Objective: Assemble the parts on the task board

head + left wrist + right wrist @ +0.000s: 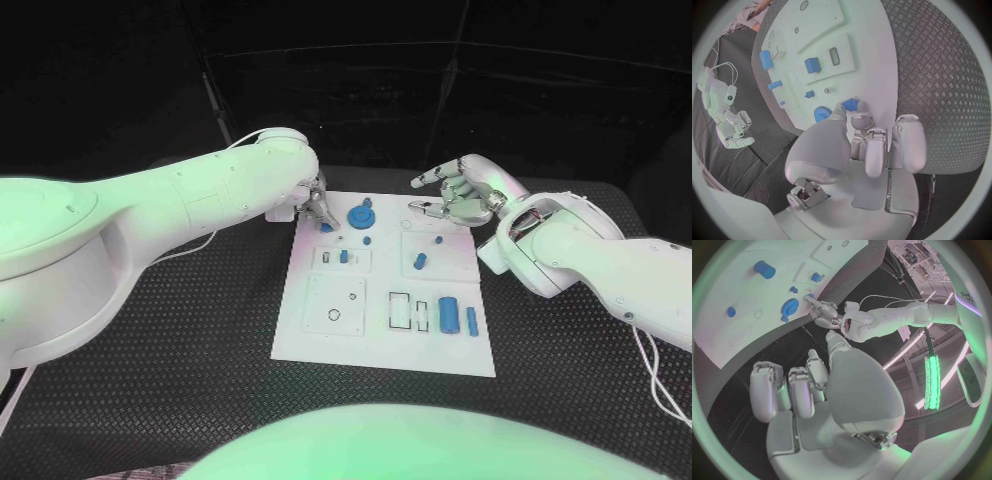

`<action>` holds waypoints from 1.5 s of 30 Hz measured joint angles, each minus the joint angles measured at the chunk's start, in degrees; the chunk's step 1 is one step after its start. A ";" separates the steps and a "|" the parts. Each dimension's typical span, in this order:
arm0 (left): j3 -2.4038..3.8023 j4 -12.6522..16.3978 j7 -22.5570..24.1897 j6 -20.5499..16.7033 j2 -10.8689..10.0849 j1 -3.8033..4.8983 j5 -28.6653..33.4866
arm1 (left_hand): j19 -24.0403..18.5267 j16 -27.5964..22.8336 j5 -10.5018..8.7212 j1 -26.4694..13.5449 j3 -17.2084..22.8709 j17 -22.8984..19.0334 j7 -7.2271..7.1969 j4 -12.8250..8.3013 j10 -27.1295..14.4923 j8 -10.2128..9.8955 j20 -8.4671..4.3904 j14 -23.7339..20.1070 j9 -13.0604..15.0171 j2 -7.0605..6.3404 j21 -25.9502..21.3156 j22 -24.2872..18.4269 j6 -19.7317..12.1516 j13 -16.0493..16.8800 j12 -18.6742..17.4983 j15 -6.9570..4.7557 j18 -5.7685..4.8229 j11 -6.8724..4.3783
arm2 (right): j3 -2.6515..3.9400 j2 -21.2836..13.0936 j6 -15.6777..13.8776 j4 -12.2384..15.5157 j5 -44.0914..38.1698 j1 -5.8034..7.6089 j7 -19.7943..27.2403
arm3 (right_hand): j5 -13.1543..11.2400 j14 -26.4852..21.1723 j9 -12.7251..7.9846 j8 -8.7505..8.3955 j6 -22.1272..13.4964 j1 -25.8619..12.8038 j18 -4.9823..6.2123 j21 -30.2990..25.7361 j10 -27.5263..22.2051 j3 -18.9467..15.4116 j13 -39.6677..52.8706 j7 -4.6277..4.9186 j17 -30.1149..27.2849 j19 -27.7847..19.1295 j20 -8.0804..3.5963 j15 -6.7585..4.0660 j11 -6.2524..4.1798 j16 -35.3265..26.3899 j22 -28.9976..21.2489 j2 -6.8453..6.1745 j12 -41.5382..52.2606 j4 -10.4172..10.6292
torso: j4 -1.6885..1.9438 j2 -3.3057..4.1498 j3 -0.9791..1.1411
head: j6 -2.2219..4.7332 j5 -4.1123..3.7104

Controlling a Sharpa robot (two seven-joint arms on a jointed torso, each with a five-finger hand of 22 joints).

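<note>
We start at our left hand (312,205), which is down at the far left corner of the task board (329,340). Its fingertips (842,108) are pressed against a small blue part (851,103) there; whether they pinch it or only touch it we cannot tell, since the fingers cover most of it. Just beside that part stands a blue gear-like part (361,214) (the right wrist view shows its toothed rim), and nearer to us lie a small blue peg (420,263) and a blue cylinder (450,315) resting by the slots on the board's near right.

Our right hand (459,195) hovers off the far right corner of the board, fingers loosely curled and apart, holding nothing.

We judge the step in hand to be seating or lifting the small corner part with the left hand. Most pieces look unplaced, so the task seems early. The next move calls for a firm pinch, then a straight, careful motion that keeps clear of the gear close by.
</note>
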 measured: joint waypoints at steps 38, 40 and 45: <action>0.09 4.35 0.09 -0.90 -3.55 0.25 0.48 | -0.44 0.00 0.88 -7.48 24.85 0.00 1.61 -0.88 -2.03 -0.98 0.86 0.01 -3.05 -7.33 -0.92 0.09 -1.63 -2.39 -0.94 0.84 0.00 1.20 | -0.01 -0.10 0.20 -0.28 0.00 0.00 0.05 | 0.25 0.00 0.00 0.00 0.00 0.00 0.00 0.00 0.00 -0.13 0.00 0.00 -0.02 0.00 0.00 0.00 0.00 0.00 0.00 0.00 0.00 0.13 | -0.07 0.00 0.02 | 0.13 0.31; 0.09 4.64 0.08 -0.98 -3.72 0.25 0.47 | -0.44 0.00 0.88 -7.55 25.01 0.00 1.61 -0.73 -2.03 -0.98 0.86 0.00 -2.99 -7.40 -0.92 0.09 -1.63 -2.39 -0.94 0.84 0.00 1.20 | -0.01 -0.10 0.21 -0.29 0.00 0.00 0.05 | 0.25 0.00 0.00 0.00 0.00 0.00 0.00 0.00 0.00 -0.13 0.00 0.00 -0.02 0.00 0.00 0.00 0.00 0.00 0.00 0.00 0.00 0.13 | -0.07 0.01 0.01 | 0.13 0.34; 0.07 5.19 0.07 -1.31 -4.07 0.22 0.47 | -0.44 0.00 0.87 -7.71 25.10 0.00 1.61 -0.81 -2.03 -0.70 0.86 0.00 -2.92 -7.55 -0.92 0.09 -1.63 -2.44 -0.94 0.84 0.00 1.20 | -0.01 -0.05 0.24 -0.37 0.00 -0.01 0.06 | 0.25 0.00 0.00 0.00 0.00 0.00 -0.01 0.00 0.00 -0.13 0.00 0.00 -0.02 0.00 0.00 0.00 0.00 0.00 0.00 0.00 0.00 0.13 | -0.04 0.01 -0.01 | 0.16 0.40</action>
